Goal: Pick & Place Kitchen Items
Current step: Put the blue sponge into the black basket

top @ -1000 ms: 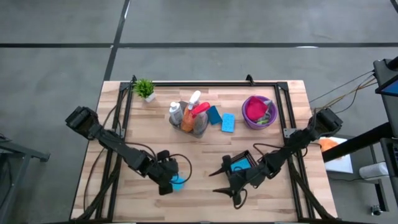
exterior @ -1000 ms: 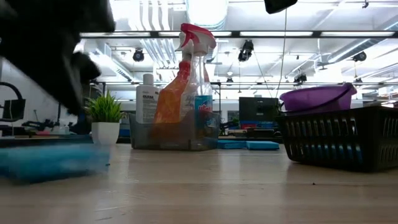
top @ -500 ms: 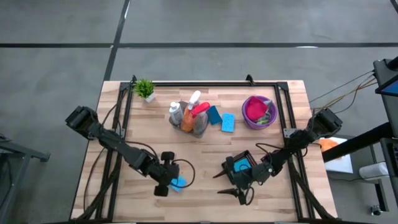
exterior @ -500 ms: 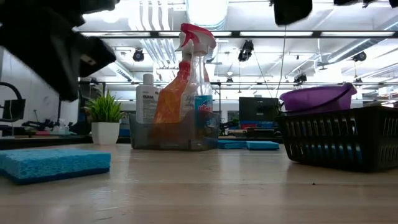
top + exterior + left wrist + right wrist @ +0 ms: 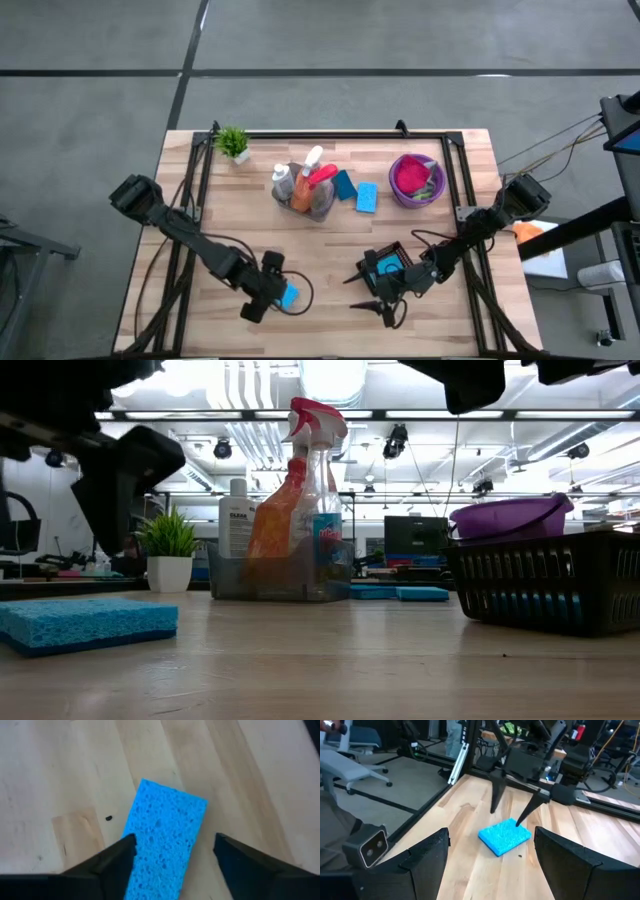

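A flat blue sponge [image 5: 165,840] lies on the wooden table near its front edge, left of centre [image 5: 290,296]. My left gripper [image 5: 175,847] is open and hangs just above it, one finger on either side, touching nothing; the right wrist view shows its tips [image 5: 505,819] over the sponge [image 5: 506,837]. My right gripper [image 5: 366,300] is open at the front centre-right, beside a black basket [image 5: 400,255] that holds another blue sponge [image 5: 387,268].
A clear caddy of bottles [image 5: 305,190] stands mid-table, with two blue sponges [image 5: 357,192] lying beside it. A purple bowl [image 5: 437,170] at the far right holds magenta and red cloth. A potted plant [image 5: 233,142] stands at the far left. Black frame rails [image 5: 330,134] border the table.
My left gripper has let go of the blue sponge and moved a little toward the table's front edge. The sponge now lies flat and still on the table.
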